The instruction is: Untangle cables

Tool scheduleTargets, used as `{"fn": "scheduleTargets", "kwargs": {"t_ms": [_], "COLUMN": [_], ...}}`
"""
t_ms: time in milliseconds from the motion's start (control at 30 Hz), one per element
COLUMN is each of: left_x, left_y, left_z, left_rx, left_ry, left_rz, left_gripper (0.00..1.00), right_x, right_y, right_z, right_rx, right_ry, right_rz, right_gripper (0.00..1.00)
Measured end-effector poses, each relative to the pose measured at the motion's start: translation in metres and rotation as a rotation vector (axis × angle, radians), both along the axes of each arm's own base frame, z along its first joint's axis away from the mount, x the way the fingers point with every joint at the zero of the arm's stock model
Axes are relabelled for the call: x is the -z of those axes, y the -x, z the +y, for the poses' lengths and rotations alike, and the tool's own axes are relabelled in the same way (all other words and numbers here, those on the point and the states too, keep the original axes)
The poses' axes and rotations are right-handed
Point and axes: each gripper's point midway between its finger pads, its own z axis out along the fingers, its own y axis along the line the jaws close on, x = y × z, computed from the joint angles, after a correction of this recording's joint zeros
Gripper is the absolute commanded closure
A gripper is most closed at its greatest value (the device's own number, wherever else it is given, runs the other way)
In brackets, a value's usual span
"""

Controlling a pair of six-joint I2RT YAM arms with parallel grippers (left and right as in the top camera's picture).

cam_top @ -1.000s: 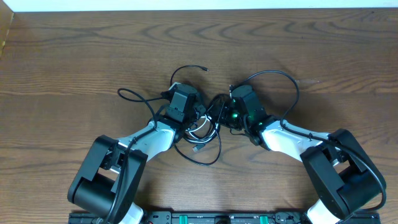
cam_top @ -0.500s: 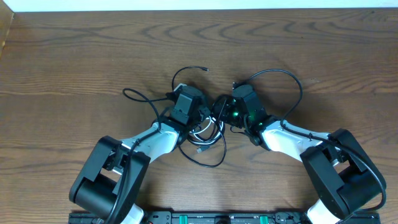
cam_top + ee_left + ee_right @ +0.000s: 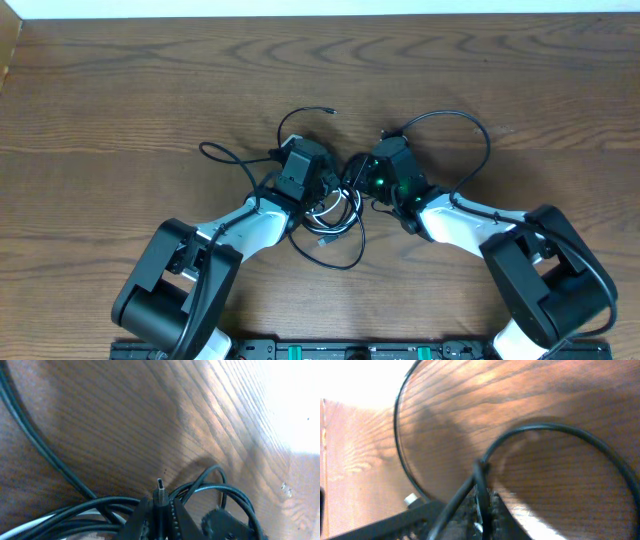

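- The black cable (image 3: 440,113) sprawls across the middle of the desk (image 3: 120,90). A small loop ends in a free plug (image 3: 330,112) at the top, and a slack bight hangs toward the near edge.
- The shorter white cable (image 3: 322,212) lies coiled in the thick of the knot, between the two arms. Black strands cross over it, and one of its ends points toward the near edge.
- The left gripper (image 3: 160,512) has its jaws closed at the black cable strands. It appears to hold the black cable, though the wrist view does not show this for certain.
- The right gripper (image 3: 482,507) has its jaws pinched shut on a strand of the black cable, just where a big loop curves away over the wood.
- Both arms reach in from the near side and meet nose to nose over the tangle, just beside each other.
- The step in hand looks like the first separation. Each arm has a hold on the black cord and the knot is not yet drawn apart, so the task seems to be at an early stage.
- The next move probably calls for spreading the two holds apart slowly, so the black loops slide off the white coil rather than cinch tight around it.
- The risk is that the white cable gets dragged along, since it lies under several crossings.
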Motion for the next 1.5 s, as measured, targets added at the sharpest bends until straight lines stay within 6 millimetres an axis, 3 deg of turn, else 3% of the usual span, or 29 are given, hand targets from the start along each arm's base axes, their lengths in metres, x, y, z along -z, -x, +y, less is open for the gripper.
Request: {"fn": "scheduleTargets", "kwargs": {"t_ms": [133, 367, 467, 700, 1000, 1267, 1500], "left_x": [-0.004, -0.008, -0.008, -0.008, -0.003, 0.000, 0.000], "left_y": [-0.002, -0.005, -0.005, -0.005, -0.002, -0.004, -0.005], "left_z": [-0.003, -0.007, -0.007, -0.007, -0.002, 0.007, 0.008], "left_rx": [0.013, 0.046, 0.059, 0.074, 0.070, 0.035, 0.032], "left_ry": [0.009, 0.006, -0.002, -0.013, -0.046, -0.090, -0.092], "left_rz": [-0.018, -0.047, -0.055, -0.066, -0.049, -0.052, -0.053], "left_gripper": [0.51, 0.48, 0.41, 0.41, 0.41, 0.41, 0.40], "right_x": [0.006, 0.005, 0.006, 0.005, -0.040, -0.034, -0.035], "right_y": [0.000, 0.000, -0.001, -0.001, -0.004, -0.001, -0.001], "right_z": [-0.001, -0.001, -0.002, -0.022, -0.066, -0.102, -0.129], "right_rx": [0.009, 0.011, 0.013, 0.021, 0.011, 0.003, -0.033], "right_ry": [0.007, 0.006, 0.007, 0.021, 0.086, 0.165, 0.067], "right_rz": [0.011, 0.008, 0.009, 0.052, -0.016, 0.017, 0.061], "right_gripper": [0.99, 0.99, 0.99, 0.99, 0.99, 0.99, 0.99]}}
